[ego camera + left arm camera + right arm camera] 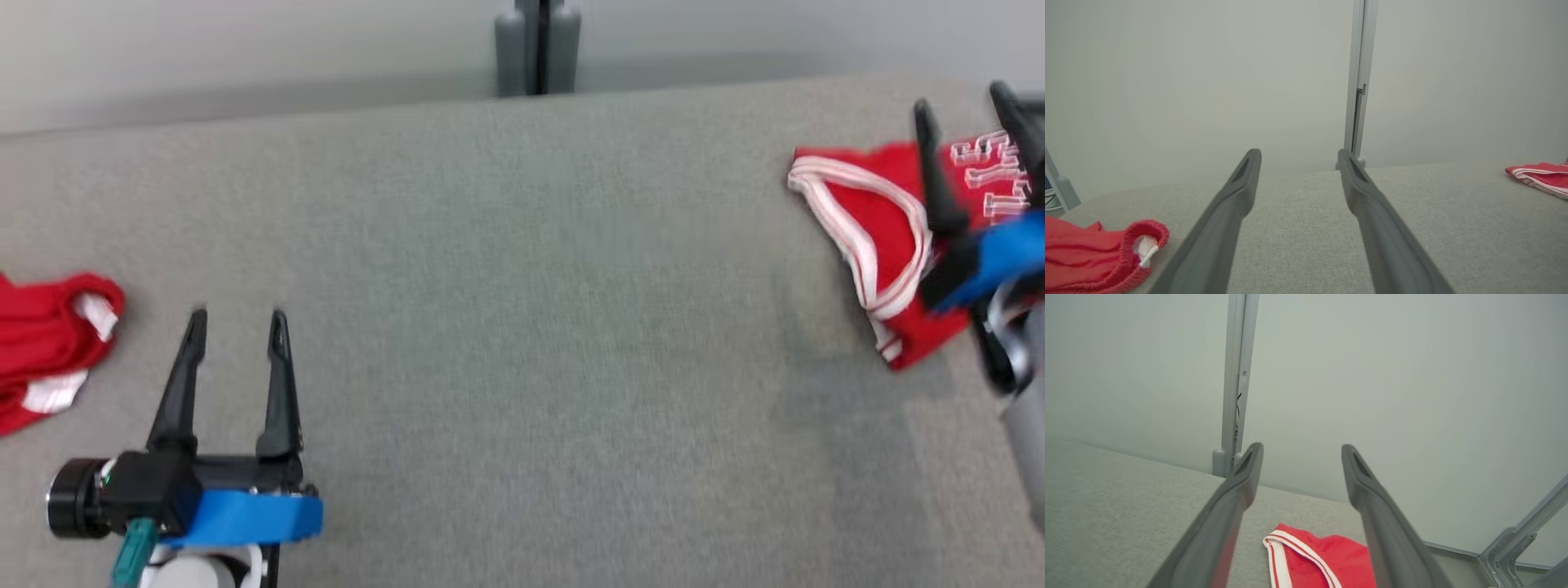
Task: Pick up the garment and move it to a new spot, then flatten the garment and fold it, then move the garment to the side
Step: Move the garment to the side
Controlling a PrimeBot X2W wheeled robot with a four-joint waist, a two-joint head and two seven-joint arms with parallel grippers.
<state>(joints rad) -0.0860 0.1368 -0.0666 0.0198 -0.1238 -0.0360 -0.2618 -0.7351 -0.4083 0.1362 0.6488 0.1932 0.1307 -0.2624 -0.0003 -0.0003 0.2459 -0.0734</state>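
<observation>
At 9 o'clock the crumpled red cloth garment [49,343] lies near our left gripper [238,318], fingers spread and empty; little risk there. At 2 o'clock our right gripper [960,98], fingers spread, hangs over the folded red garment with white striped trim [873,204]: a fingertip snagging it could undo the fold or drag it off the grey fabric-covered table [522,286]. We count two garments, two grippers, one table.

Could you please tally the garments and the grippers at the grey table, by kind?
Red garments: 2, the left garment and the right garment
Grippers: 2, the left gripper and the right gripper, both open
Total: 4
</observation>
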